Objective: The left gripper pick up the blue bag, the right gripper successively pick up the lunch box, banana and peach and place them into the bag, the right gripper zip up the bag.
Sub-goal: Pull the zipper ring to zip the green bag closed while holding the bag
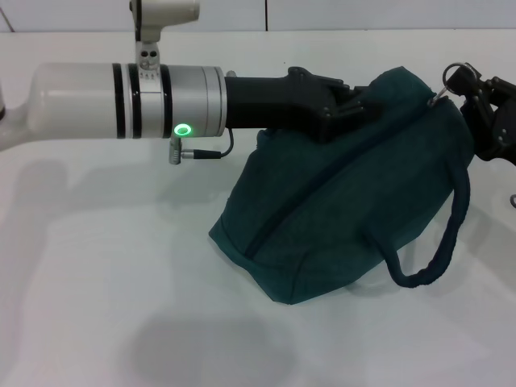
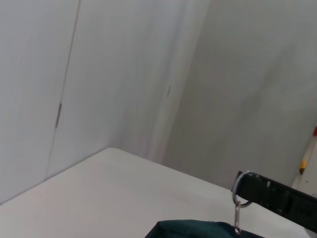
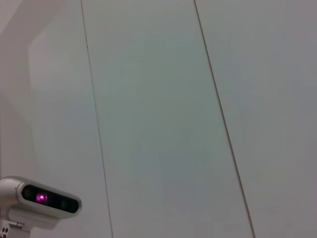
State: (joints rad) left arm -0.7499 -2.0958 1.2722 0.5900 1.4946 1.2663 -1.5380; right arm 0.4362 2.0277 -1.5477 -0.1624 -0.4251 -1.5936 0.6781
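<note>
White table (image 1: 121, 306) under pale wall panels, loads of bare room up front. Left gripper (image 1: 348, 111) closing on the teal bag (image 1: 339, 218); right gripper (image 1: 459, 81) pinched its zipper ring (image 1: 453, 71).

Bright even light, soft shadows on table (image 1: 121, 282)

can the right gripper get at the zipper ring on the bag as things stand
Probably yes. The right gripper sits right at the metal zipper ring on the blue bag's top corner, nothing between them. The left gripper is closing on the bag's upper edge further along, clear of the ring.
</note>
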